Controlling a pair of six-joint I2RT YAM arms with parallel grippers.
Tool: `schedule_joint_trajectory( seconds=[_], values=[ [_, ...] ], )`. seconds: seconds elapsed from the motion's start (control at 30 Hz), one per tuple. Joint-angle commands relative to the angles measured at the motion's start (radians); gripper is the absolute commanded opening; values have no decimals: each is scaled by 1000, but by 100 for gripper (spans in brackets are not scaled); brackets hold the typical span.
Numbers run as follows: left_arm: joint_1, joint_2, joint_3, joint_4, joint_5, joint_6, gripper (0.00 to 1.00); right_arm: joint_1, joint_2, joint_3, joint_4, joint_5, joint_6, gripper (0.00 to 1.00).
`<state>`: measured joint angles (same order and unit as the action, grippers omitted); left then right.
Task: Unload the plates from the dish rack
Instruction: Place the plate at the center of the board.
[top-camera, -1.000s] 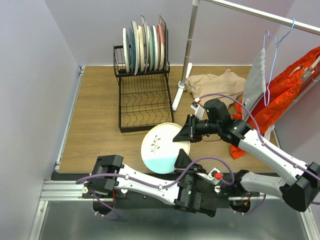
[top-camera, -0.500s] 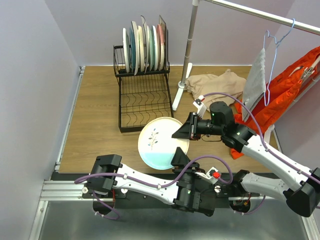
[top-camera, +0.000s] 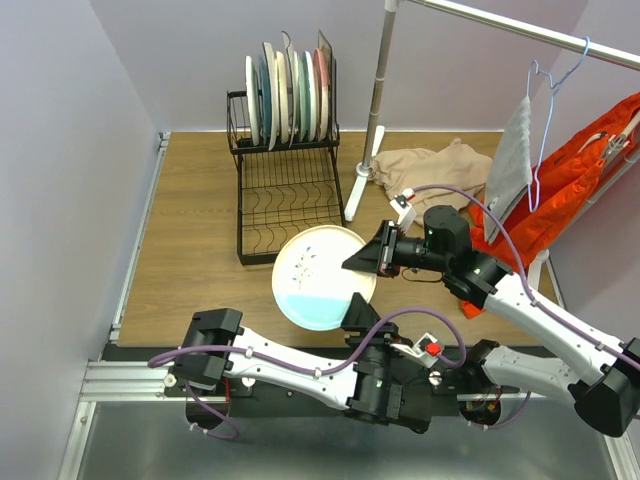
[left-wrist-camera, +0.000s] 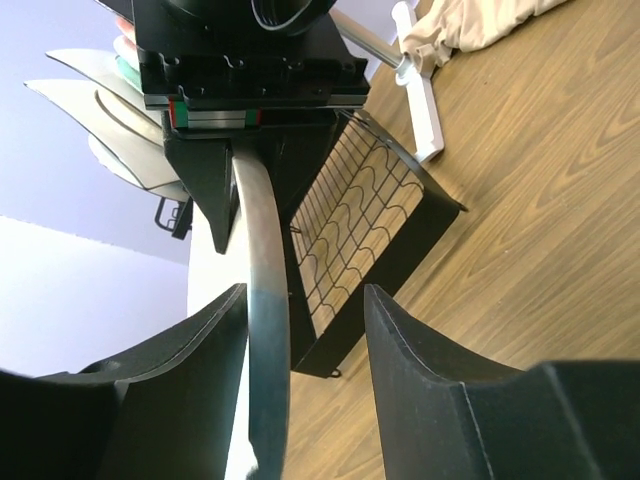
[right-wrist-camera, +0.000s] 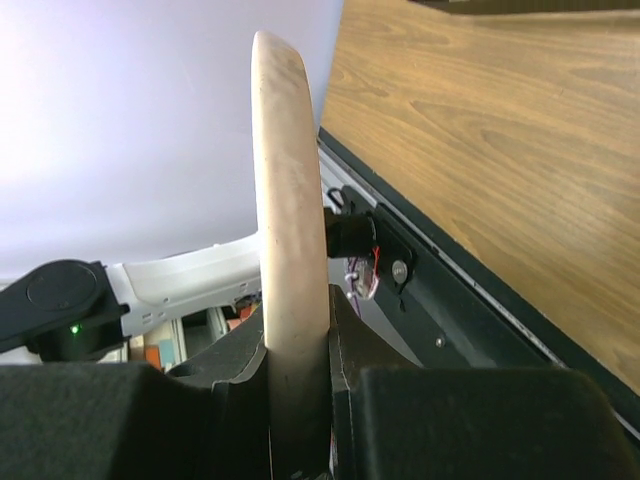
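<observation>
One cream-blue plate (top-camera: 318, 278) is held off the worktop (top-camera: 200, 250) at 6 o'clock of the dish rack (top-camera: 290, 205). R jaws clamp its rim at 3 o'clock. L jaws, approx. 4–5 o'clock, stand apart w/ rim between, not pinching. Other plates (top-camera: 285, 85) stand upright in rack's upper basket.

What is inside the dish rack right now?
Several plates stand upright in the dish rack's upper basket; its lower tray shows bare dividers. The cream-blue plate hides the tray's near right corner.
</observation>
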<state>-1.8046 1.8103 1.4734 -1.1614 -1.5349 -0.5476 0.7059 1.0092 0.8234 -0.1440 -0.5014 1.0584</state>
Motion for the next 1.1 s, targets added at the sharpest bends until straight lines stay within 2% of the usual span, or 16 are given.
schedule_joint_trajectory(
  seconds=[0.0, 0.07, 0.17, 0.2, 0.33, 0.47, 0.7, 0.83, 0.9, 1.07],
  values=[
    [-30, -26, 13, 57, 33, -104, 57, 3, 8, 83, 231, 75, 57, 1],
    [-36, -54, -11, 97, 48, -78, 57, 3, 32, 97, 239, 92, 48, 1],
    [-42, -115, -71, 267, 105, 67, 57, 3, 58, 126, 251, 118, 35, 1],
    [-45, -141, -93, 399, 148, 184, 61, 3, 65, 134, 253, 124, 31, 1],
    [-55, -317, -211, 707, 268, 395, 64, -3, 86, 175, 251, 152, 5, 1],
    [-55, -417, -268, 828, 334, 454, 67, -20, 80, 168, 251, 207, -29, 1],
    [-35, -600, -352, 1052, 580, 525, 70, -98, 37, 99, 242, 257, -66, 1],
    [91, -785, -461, 1229, 804, 534, 70, -160, -6, 44, 189, 340, -83, 1],
    [190, -848, -516, 1284, 914, 525, 70, -213, -29, 19, 179, 339, -80, 1],
    [352, -989, -499, 1217, 953, 479, 76, -298, -89, -53, 84, 388, -112, 1]
  ],
)
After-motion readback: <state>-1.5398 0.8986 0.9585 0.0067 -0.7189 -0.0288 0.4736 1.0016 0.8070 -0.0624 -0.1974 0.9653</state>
